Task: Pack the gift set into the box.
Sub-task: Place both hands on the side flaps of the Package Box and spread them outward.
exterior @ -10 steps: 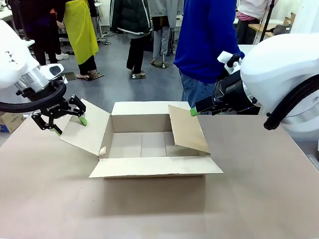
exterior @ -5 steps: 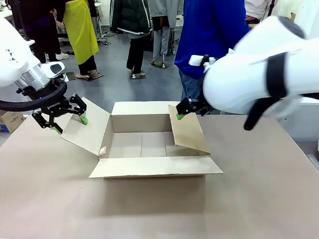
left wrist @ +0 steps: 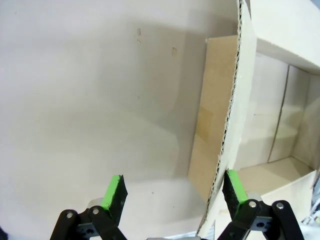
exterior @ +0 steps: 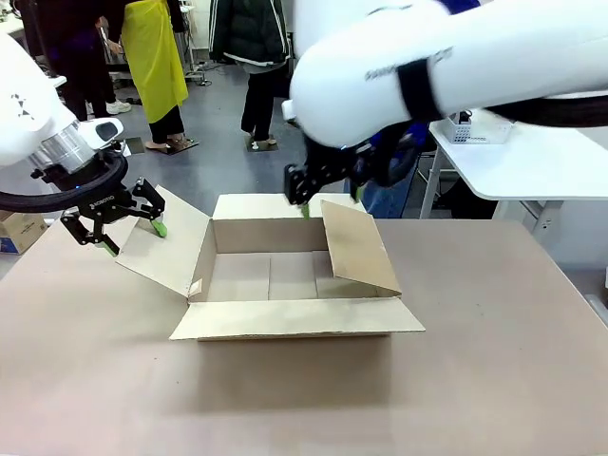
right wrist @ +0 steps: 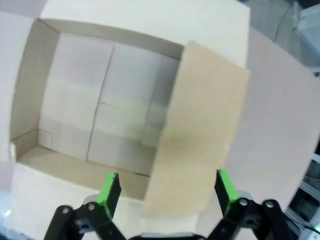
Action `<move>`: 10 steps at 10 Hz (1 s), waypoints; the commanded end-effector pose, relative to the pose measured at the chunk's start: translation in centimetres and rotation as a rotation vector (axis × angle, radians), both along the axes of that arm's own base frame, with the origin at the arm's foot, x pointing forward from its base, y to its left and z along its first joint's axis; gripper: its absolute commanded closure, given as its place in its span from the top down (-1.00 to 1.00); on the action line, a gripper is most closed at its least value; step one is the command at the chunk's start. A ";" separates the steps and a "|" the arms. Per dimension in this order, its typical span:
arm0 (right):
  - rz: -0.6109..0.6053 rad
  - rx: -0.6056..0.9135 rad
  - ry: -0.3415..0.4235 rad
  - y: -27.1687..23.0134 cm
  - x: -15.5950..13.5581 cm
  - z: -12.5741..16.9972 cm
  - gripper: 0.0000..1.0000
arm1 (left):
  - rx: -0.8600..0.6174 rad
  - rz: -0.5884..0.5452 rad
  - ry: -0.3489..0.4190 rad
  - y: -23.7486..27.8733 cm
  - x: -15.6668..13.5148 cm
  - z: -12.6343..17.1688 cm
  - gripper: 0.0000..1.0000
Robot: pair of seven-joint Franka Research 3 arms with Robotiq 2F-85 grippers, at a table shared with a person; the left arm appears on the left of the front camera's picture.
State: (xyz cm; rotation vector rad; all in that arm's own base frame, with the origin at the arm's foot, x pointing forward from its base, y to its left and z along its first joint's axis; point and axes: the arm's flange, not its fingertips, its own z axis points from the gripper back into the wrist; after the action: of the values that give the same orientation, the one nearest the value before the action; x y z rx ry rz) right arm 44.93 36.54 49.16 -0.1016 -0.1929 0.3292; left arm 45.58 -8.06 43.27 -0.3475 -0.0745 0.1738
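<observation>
The box (exterior: 275,275) is a brown cardboard carton standing open in the middle of the table, and its inside looks bare. Its right flap (exterior: 359,249) leans inward; the other flaps are spread out. My left gripper (exterior: 125,224) is open at the outer edge of the left flap (exterior: 166,245). In the left wrist view that flap's edge (left wrist: 222,160) runs up between the fingers of the left gripper (left wrist: 175,192), close to one pad. My right gripper (exterior: 328,197) hangs open above the box's far wall. Its wrist view looks down past the right gripper (right wrist: 167,190) into the box (right wrist: 105,105). The gift set is out of view.
The right arm's big white link (exterior: 456,57) spans the upper picture above the box. A person in blue (exterior: 389,176) stands behind it at the far edge. A white side table (exterior: 522,161) is at the right. The brown tabletop (exterior: 304,399) lies in front of the box.
The right arm has swung left from the table's right side, carrying its gripper past the right flap to above the box's far wall. The left gripper and the box have stayed put.
</observation>
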 end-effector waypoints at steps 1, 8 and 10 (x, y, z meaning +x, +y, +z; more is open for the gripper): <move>-0.066 -0.064 -0.003 2.4 2.1 -2.1 1.00 | 0.015 0.012 0.002 0.1 -0.1 0.2 1.00; -0.194 -0.450 -0.096 1.8 2.0 -9.4 1.00 | 0.015 0.012 0.002 0.1 -0.1 0.2 1.00; -0.223 -0.463 -0.179 0.7 1.7 -8.2 1.00 | 0.015 0.012 0.002 0.1 -0.1 0.2 1.00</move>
State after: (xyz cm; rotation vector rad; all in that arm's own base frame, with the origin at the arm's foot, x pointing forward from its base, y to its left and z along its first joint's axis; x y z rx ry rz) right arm 46.99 37.41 40.22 -0.5703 -0.2210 0.1808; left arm 45.59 -8.05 43.27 -0.3474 -0.0745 0.1740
